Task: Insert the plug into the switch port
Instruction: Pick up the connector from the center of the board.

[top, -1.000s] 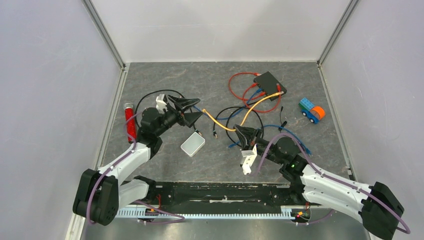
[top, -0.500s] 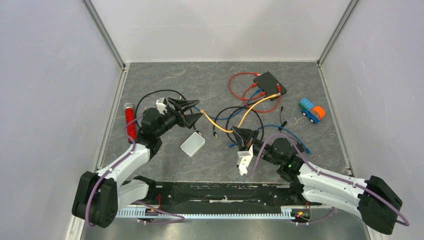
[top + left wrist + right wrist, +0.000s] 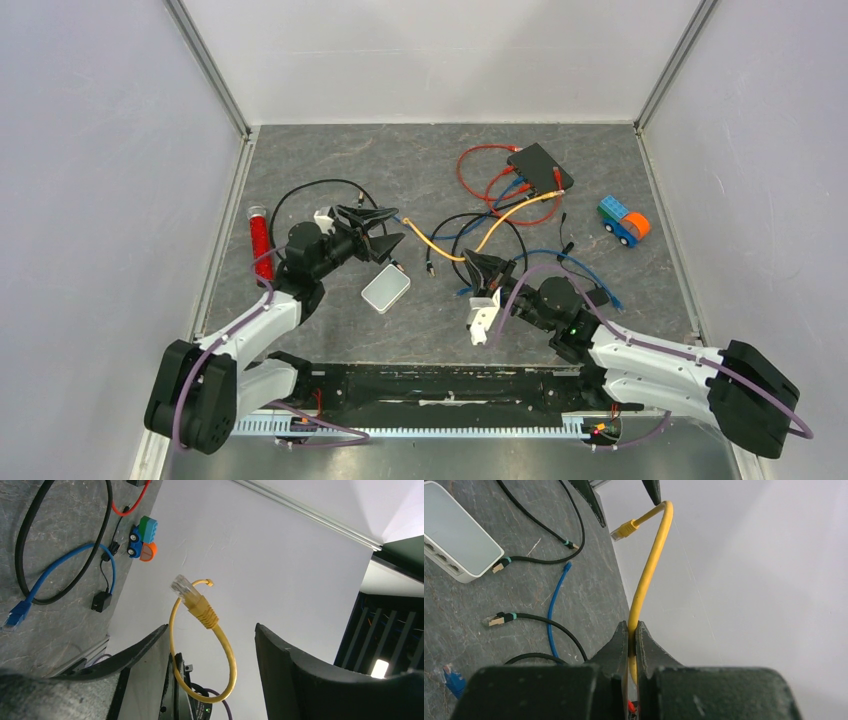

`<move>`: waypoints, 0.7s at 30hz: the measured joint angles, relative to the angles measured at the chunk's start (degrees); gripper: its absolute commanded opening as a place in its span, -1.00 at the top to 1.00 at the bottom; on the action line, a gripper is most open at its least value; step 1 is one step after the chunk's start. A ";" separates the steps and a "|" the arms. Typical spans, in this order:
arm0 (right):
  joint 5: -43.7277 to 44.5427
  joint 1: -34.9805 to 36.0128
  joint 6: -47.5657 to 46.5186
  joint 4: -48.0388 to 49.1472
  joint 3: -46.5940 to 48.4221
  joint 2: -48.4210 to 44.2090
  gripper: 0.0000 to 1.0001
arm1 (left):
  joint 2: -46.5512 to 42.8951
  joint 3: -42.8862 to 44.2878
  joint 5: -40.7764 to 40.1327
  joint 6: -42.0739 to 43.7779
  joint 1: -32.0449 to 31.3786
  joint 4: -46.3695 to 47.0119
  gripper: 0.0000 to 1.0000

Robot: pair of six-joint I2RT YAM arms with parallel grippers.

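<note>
The yellow plug [image 3: 192,596] with its clear tip hangs in the air just ahead of my left gripper [image 3: 211,630], which is open; its yellow cable [image 3: 227,655] loops between the two fingers. My right gripper [image 3: 631,626] is shut on that same cable [image 3: 648,567] farther back, holding it up with the plug [image 3: 625,530] pointing away. From above, the left gripper [image 3: 393,226] faces the right gripper [image 3: 472,263] across the cable's free end. The white switch [image 3: 385,289] lies flat on the table between them, ports along one edge [image 3: 444,557].
A black switch box [image 3: 540,167] at the back holds red and blue cables; the yellow cable's far end hangs free above it. Loose black and blue cables [image 3: 560,258] sprawl mid-table. A toy truck [image 3: 624,221] sits right, a red tube [image 3: 261,243] left. Walls enclose three sides.
My right gripper has kept hold of the yellow cable, barely moving. The left gripper's fingers have narrowed a little and the plug now sits just ahead of their tips.
</note>
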 measured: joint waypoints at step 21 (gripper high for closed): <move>2.75 3.34 4.48 7.85 -3.41 6.56 1.00 | 3.65 -0.74 -0.13 -2.73 -0.72 1.51 -0.25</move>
